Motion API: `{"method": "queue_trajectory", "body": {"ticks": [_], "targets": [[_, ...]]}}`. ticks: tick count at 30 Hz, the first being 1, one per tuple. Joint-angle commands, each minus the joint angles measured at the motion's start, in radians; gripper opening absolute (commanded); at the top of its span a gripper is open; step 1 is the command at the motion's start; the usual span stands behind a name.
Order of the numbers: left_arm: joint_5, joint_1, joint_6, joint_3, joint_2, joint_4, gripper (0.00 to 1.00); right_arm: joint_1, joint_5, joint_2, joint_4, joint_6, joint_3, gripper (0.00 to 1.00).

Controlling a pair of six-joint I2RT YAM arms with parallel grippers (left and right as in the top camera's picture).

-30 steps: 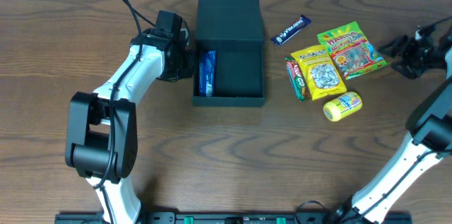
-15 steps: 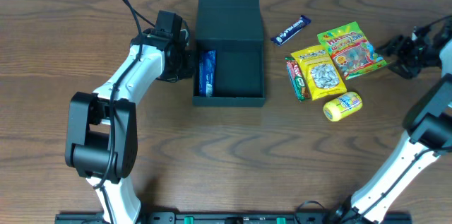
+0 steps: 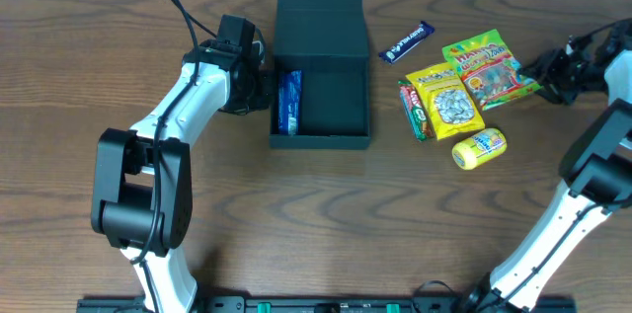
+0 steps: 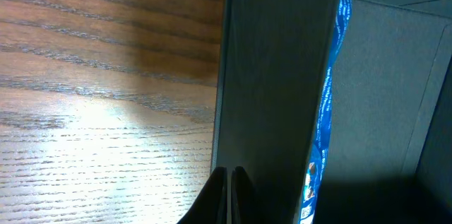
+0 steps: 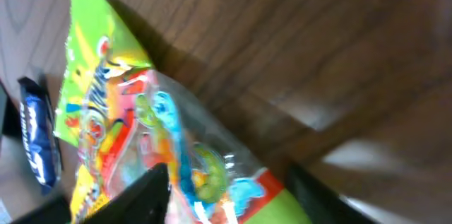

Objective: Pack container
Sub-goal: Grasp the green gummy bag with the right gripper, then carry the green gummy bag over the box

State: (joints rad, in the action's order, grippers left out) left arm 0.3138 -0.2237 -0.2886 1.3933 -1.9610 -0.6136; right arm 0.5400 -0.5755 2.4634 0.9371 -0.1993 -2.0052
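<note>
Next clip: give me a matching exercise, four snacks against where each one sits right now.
Things:
1 blue packet
2 dark blue bar
3 yellow round candy
4 green gummy bag

Places:
A rightmost snack, nearest the right gripper
B inside the container, along its left wall
C on the table beside the open lid
D snack nearest the arms' side of the table

Pairs: 1-B; 2-C; 3-D; 4-A

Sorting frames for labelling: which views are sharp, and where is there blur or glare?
Overhead: sharp, evenly lit. Left wrist: bright glare on the table, box wall dark. Right wrist: blurred throughout, candy bag smeared, pale glare on the wood.
</note>
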Motion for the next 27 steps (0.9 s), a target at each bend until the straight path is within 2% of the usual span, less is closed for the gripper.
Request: {"method": "queue_trajectory", "body": {"ticks": [1,4,7,15,22,27], "targets": [[-0.01,0.002,-0.004,-0.006,0.003,-0.003,0.06,-0.017,-0.008,0.043,-0.014,-0.037,0.009,0.26],[-0.01,0.002,-0.004,-0.006,0.003,-0.003,0.06,-0.016,-0.008,0.043,-0.022,-0.04,0.009,0.01],[-0.01,0.002,-0.004,-0.006,0.003,-0.003,0.06,-0.011,-0.016,0.042,-0.025,-0.039,0.008,0.01],[-0.01,0.002,-0.003,-0.005,0.003,-0.003,0.06,0.014,-0.2,0.009,-0.032,-0.029,-0.075,0.01],[-0.009,0.024,-0.004,-0.001,0.01,-0.003,0.05,-0.003,-0.222,-0.164,-0.034,-0.071,-0.16,0.01],[-0.006,0.055,-0.004,0.01,0.013,-0.006,0.06,-0.044,-0.223,-0.309,-0.071,-0.154,-0.16,0.01]]}}
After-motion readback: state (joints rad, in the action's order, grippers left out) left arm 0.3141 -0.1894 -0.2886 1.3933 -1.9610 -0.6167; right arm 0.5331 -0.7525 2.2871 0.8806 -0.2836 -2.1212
